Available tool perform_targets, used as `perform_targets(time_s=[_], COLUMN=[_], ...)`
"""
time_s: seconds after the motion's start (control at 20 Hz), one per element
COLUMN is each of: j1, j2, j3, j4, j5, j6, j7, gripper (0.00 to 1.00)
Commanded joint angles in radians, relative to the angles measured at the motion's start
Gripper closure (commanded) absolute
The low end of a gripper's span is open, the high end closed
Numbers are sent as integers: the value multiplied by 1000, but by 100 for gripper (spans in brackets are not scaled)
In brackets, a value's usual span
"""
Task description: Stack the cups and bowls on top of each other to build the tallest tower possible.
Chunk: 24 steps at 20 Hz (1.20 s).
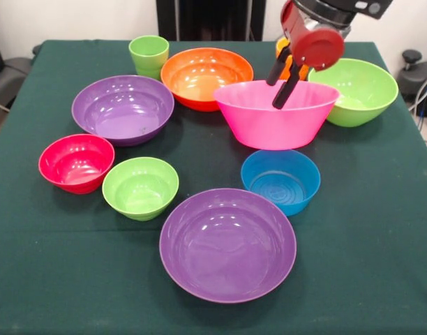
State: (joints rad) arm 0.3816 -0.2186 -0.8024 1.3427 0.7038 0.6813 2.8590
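A dark green cloth covers the table [381, 279], with bowls spread across it. Near the front sits a large purple bowl [227, 244]. Behind it to the right is a small blue bowl [280, 180]; to the left are a small lime green bowl [140, 187] and a red bowl [76, 162]. Farther back, from left to right, sit a second purple bowl [123, 109], an orange bowl [206, 77], the biggest pink bowl [276, 115] and a large lime green bowl [354, 91]. A light green cup [148, 56] stands at the far left; an orange cup [283, 57] peeks out behind the arm. The gripper [282, 79] hangs over the pink bowl's far rim, its two black fingers [278, 66] slightly apart and holding nothing.
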Motion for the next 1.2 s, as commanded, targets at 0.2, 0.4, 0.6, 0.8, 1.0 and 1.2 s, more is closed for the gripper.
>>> perform_targets(time_s=[0.2,0.4,0.6,0.8,1.0,1.2], j1=[-20,-12,-4,8,18,29], j2=[98,116,139,158,155,147], j3=[119,116,113,120,134,146], j4=[-49,-61,-79,-103,-93,-67], j5=[21,31,45,61,81,101], j6=[-29,-31,-22,17,19,-5], j7=[227,247,271,293,282,269], gripper=[0,0,0,0,0,0])
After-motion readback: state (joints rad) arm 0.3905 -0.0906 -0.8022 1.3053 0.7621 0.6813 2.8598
